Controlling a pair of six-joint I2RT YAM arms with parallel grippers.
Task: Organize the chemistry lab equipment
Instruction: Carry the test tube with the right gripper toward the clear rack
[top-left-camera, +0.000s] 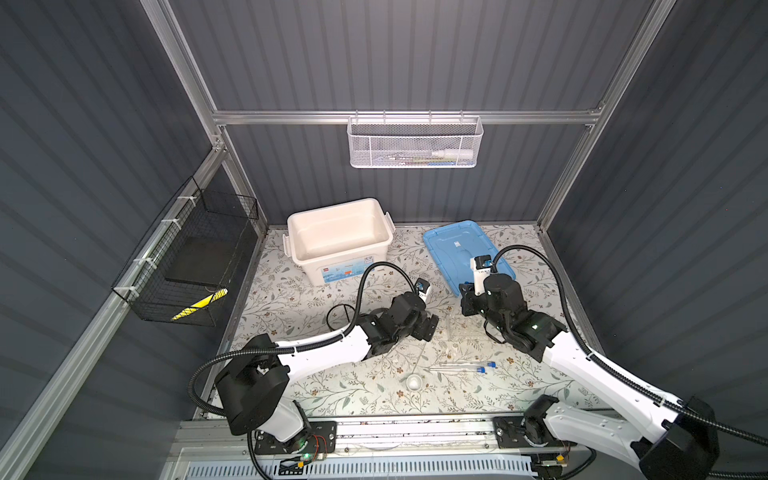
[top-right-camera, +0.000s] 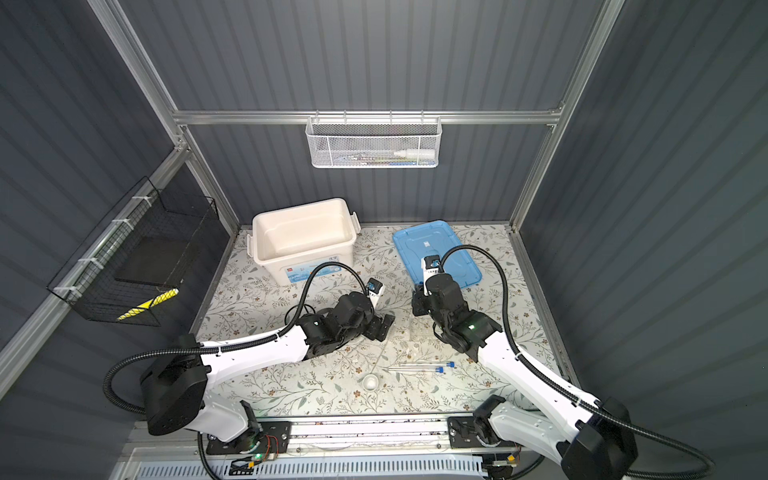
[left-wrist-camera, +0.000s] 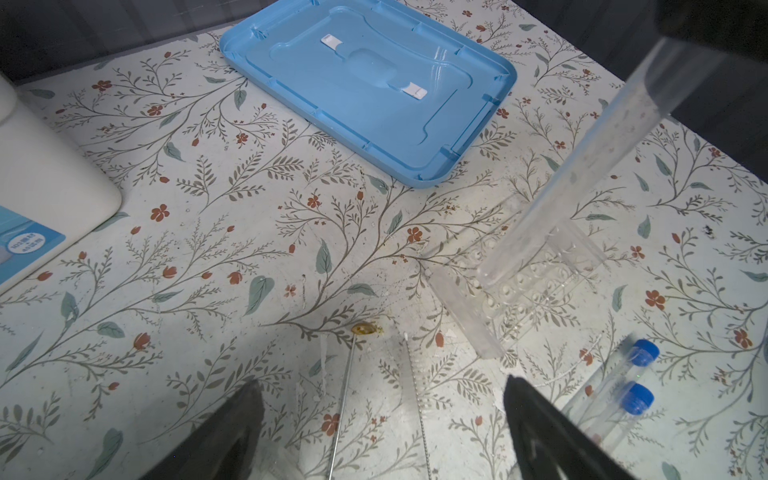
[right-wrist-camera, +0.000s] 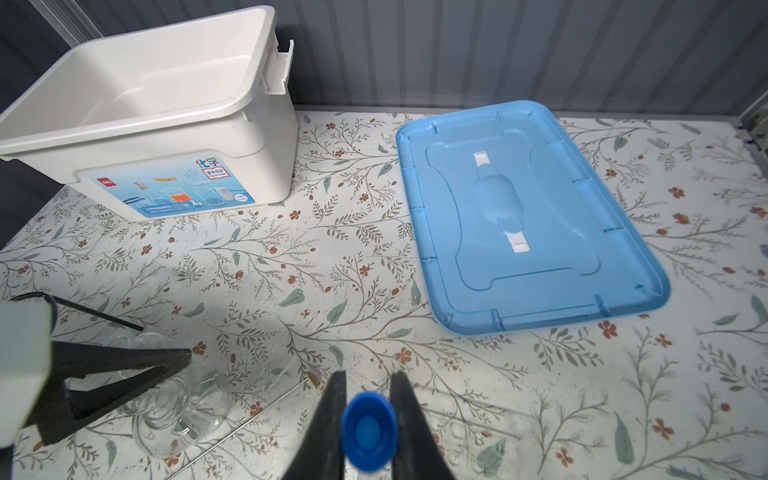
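Note:
My right gripper is shut on a blue-capped test tube, gripped just below the cap. In the left wrist view that tube hangs tilted, its round end just above the clear tube rack. My left gripper stands open over a thin rod and a beaded rod, holding nothing. Two more capped test tubes lie flat beside a small white dish. A black wire ring tripod and clear glassware sit by the left arm.
The open white storage box stands at the back, its blue lid lying flat to its right. A white mesh basket hangs on the back wall and a black wire basket on the left wall.

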